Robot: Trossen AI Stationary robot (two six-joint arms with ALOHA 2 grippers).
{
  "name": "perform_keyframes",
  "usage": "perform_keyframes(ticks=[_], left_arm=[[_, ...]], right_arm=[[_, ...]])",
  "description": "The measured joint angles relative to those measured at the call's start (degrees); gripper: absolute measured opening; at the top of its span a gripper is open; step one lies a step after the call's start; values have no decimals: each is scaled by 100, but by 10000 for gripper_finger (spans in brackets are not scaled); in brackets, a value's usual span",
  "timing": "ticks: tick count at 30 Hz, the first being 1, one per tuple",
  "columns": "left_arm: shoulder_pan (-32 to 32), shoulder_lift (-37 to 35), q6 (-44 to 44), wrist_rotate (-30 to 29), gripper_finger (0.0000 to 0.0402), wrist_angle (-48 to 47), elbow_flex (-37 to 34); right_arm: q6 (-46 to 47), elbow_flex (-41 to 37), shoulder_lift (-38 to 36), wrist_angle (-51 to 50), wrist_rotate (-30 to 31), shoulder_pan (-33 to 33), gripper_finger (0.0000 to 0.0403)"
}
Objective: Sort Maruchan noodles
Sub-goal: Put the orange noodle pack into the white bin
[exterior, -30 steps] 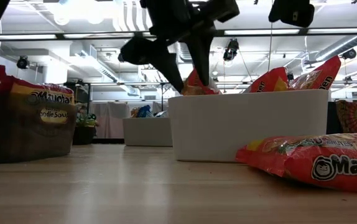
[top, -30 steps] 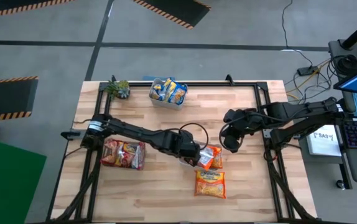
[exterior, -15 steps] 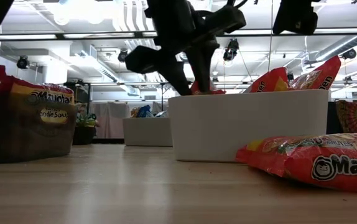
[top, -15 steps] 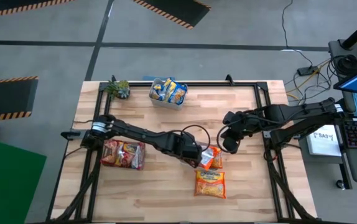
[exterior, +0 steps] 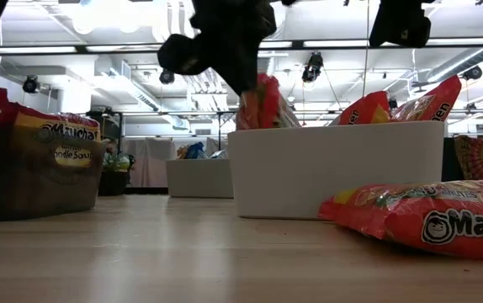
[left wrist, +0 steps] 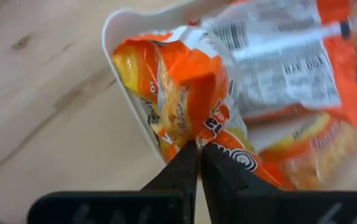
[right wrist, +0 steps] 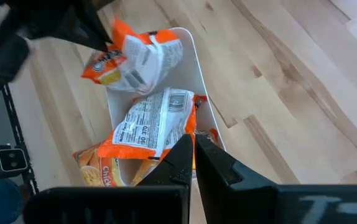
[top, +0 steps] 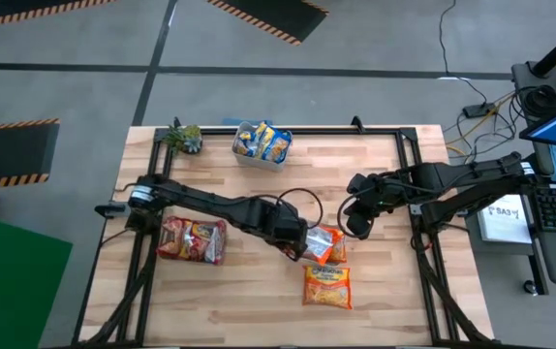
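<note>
One crinkly orange plastic Maruchan noodle packet (left wrist: 188, 99) is pinched by its edge in my left gripper (left wrist: 198, 149), fingers narrowed tight on the wrapper, hanging just above the white rectangular plastic tray (right wrist: 194, 74) near the middle of the wooden surface (top: 385, 291). Two more orange packets (right wrist: 150, 127) lie in that tray, and another (top: 327, 286) lies on the surface just beside it. To do this well, I judge I should keep the thin grip firm and carry the packet fully over the rim before letting go. My right gripper (right wrist: 191, 152) waits above the tray's far side, fingers drawn together on nothing.
</note>
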Motion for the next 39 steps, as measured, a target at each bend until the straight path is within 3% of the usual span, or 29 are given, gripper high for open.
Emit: perform_keyframes(ticks=[5,7,20,28,33,39], left_arm=[[245,-59,639,1017,0,-27,-81],[321,10,718,1173,0,203,-213],[575,126,1088,524,0,467,-337],[578,121,1651,468,22,-387,79],[506,121,2218,-34,36,-1031,758],[153,97,3274,-1512,38,-1944,1902]], right_arm=[[-6,0,0,6,2,0,9],[-8,0,0,22,3,1,9],[99,-11,26,114,7,2,9],[266,-8,-34,125,-68,2,9],[1007,118,-68,184,-427,98,9],[2444,50,-22,628,-442,967,9]])
